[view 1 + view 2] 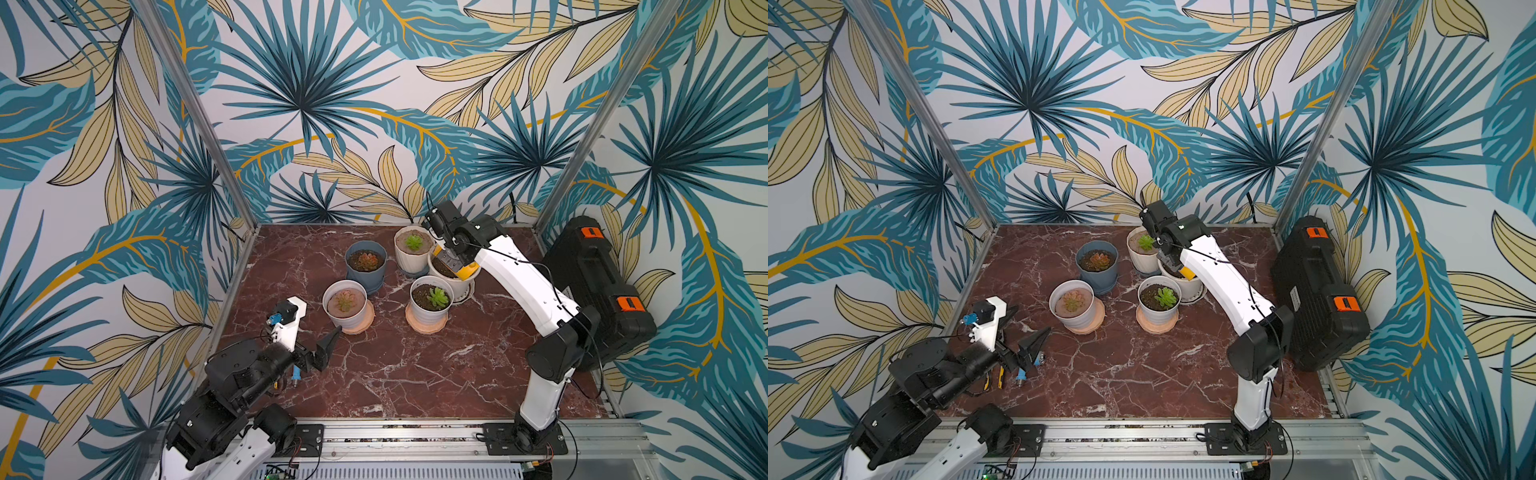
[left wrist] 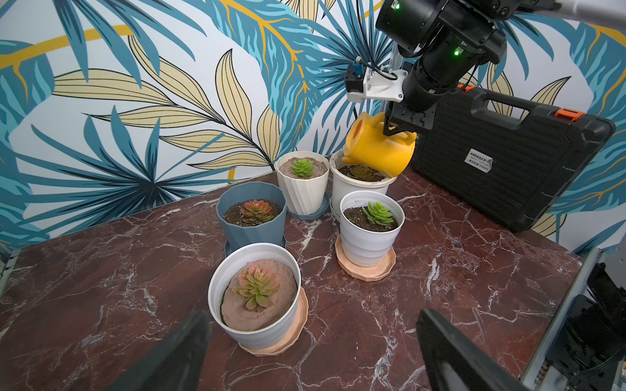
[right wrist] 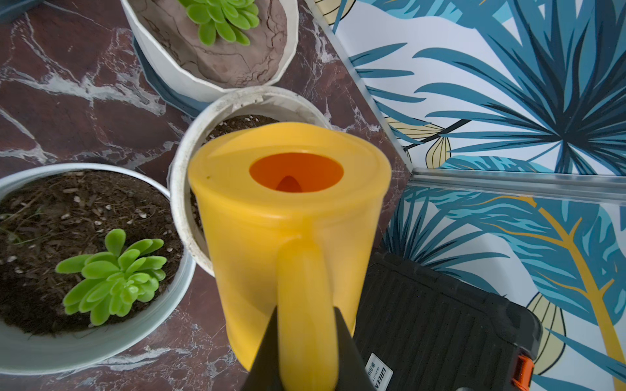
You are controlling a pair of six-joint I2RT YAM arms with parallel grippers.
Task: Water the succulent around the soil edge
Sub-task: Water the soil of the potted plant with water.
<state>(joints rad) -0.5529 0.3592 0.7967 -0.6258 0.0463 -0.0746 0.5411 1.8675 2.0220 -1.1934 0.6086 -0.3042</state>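
Clock positions are read on the table in both top views, with 12 o'clock at the back wall.

At 8 o'clock the left gripper point(image 2: 313, 316) hovers over the table. Its black wedge-shaped jaws are spread wide and hold nothing.

Five pots cluster from centre to 1 o'clock.
- At the cluster's 8 o'clock, a smooth white pot point(image 2: 264, 338) on a faceted peach saucer point(image 2: 281, 348) holds pale clay-like soil and a pink-green rosette.
- At its 10 o'clock, a blue-grey faceted pot point(image 2: 250, 230) holds dark crumbly soil and a red-orange rosette.
- A cream fluted pot point(image 2: 301, 196) at 12 o'clock carries cracked brown clay and a green rosette.
- A ribbed white pot point(image 2: 369, 243) on a second peach saucer point(image 2: 366, 274) holds dark soil and a green rosette.

At 1 o'clock the round white pot point(image 2: 352, 193) holds the succulent point(image 2: 360, 172), a brown-green rosette in dark soil. The watering can point(image 2: 379, 152), glossy yellow plastic with a round fill hole, is tilted spout-down over this soil. The right gripper point(image 3: 306, 342) is clamped on the can's handle.

At 3 o'clock a black ribbed plastic case point(image 2: 508, 162) with orange latches stands on edge by the wall.

The table point(image 2: 440, 270) has a red-brown marble pattern with white veins. The walls point(image 1: 299, 104) carry a teal-and-beige leaf print. Aluminium posts point(image 1: 205, 124) stand at the back corners.

The case label begins "GREEN"; the rest is illegible.
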